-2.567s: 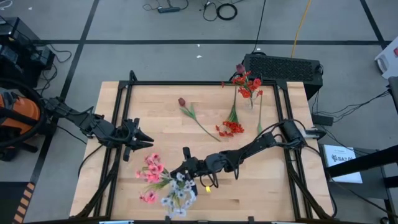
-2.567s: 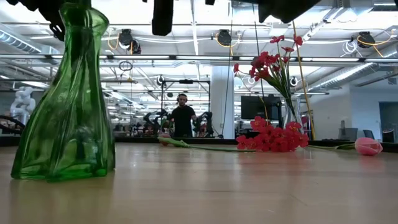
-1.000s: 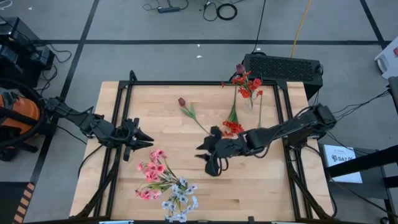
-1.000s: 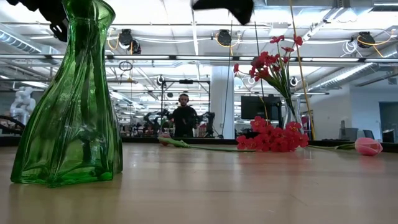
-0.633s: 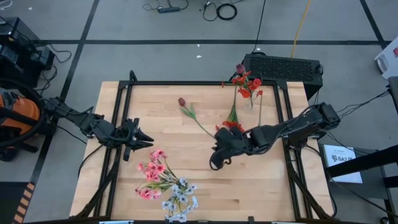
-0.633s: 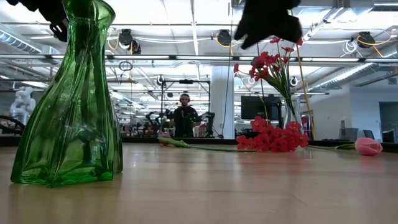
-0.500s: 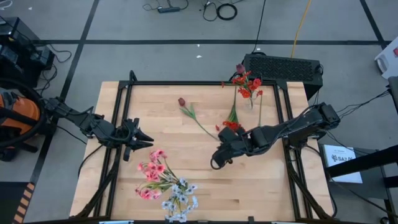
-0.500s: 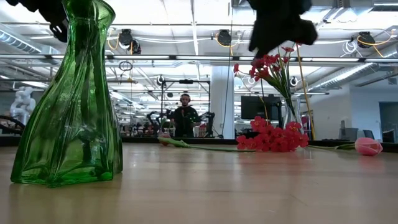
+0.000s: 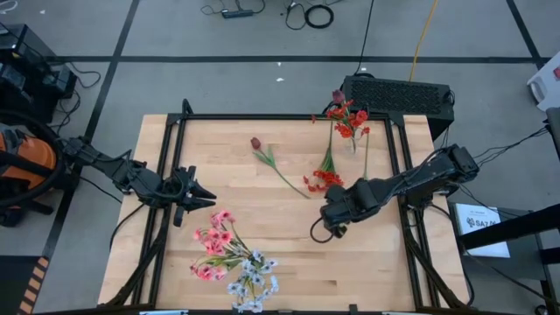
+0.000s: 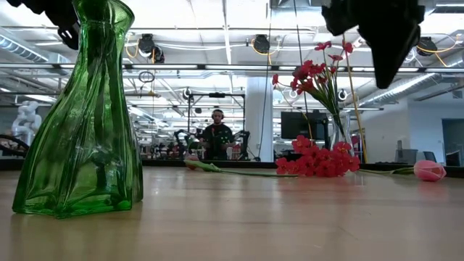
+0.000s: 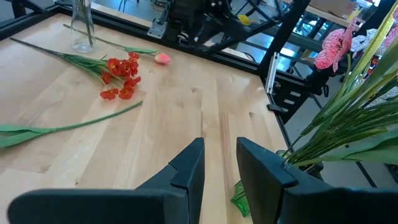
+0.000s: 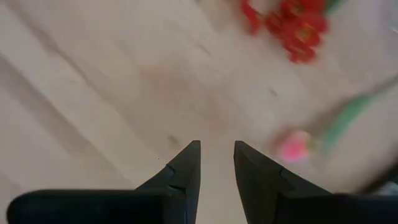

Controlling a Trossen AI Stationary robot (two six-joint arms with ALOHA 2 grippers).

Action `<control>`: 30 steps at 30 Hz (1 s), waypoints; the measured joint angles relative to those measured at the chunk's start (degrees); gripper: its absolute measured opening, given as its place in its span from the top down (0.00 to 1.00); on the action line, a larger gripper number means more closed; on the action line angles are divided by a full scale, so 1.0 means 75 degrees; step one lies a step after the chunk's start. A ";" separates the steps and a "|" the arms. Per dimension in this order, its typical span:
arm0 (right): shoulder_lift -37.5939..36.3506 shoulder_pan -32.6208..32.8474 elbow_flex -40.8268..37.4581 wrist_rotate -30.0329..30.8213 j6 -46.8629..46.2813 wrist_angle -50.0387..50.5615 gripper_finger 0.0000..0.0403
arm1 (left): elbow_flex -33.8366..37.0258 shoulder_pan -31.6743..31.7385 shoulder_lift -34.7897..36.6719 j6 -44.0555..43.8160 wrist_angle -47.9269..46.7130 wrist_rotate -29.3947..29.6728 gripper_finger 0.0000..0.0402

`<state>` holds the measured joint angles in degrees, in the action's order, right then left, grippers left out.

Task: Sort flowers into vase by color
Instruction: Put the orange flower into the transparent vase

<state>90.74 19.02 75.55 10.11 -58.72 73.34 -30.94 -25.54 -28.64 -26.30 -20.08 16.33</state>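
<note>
In the lower left of the high view my green vase (image 9: 248,267) holds a bunch of pink flowers (image 9: 213,238) and whitish-grey sprigs (image 9: 254,278), their heads fanning out over the wooden table (image 9: 219,157); in the low view the same green glass vase (image 10: 78,116) fills the left side of the frame. In the upper right of the high view a small clear vase (image 9: 354,143) stands upright with red flowers (image 9: 346,118) and a dark maroon bud (image 9: 338,96) in it. Near the centre a loose red cluster (image 9: 325,179) lies flat on the table, and to its upper left lies a maroon tulip (image 9: 255,143) on a long green stem. In the low view a pink bud (image 10: 429,170) lies on the table at the right edge, beside the red cluster (image 10: 319,159). My right gripper (image 9: 318,231) hangs over the table just below and right of that red cluster, its fingers a narrow gap apart and holding nothing, as my right wrist view shows (image 12: 216,163). My left gripper (image 9: 203,199) waits at the left side of the table, just above the pink flowers, fingers slightly parted and empty (image 11: 219,163).
</note>
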 joint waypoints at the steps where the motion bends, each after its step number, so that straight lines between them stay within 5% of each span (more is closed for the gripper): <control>1: 0.0000 -0.0053 0.0000 -0.0016 0.0004 0.0227 0.78 | 0.0000 0.0000 0.0001 0.0008 0.0000 0.0009 0.75; 21: -0.0281 -0.2291 -0.0234 -0.0099 0.5014 0.0540 0.78 | 0.0000 0.0000 0.0000 0.0029 -0.0049 0.0376 0.75; 30: -0.1435 -0.3380 -0.1942 -0.0128 0.6541 -0.1478 0.78 | -0.0002 0.0000 0.0003 0.0028 -0.0070 0.0697 0.75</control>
<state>79.98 -6.33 60.98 9.15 -9.66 62.25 -30.96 -25.54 -28.62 -26.08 -20.60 21.56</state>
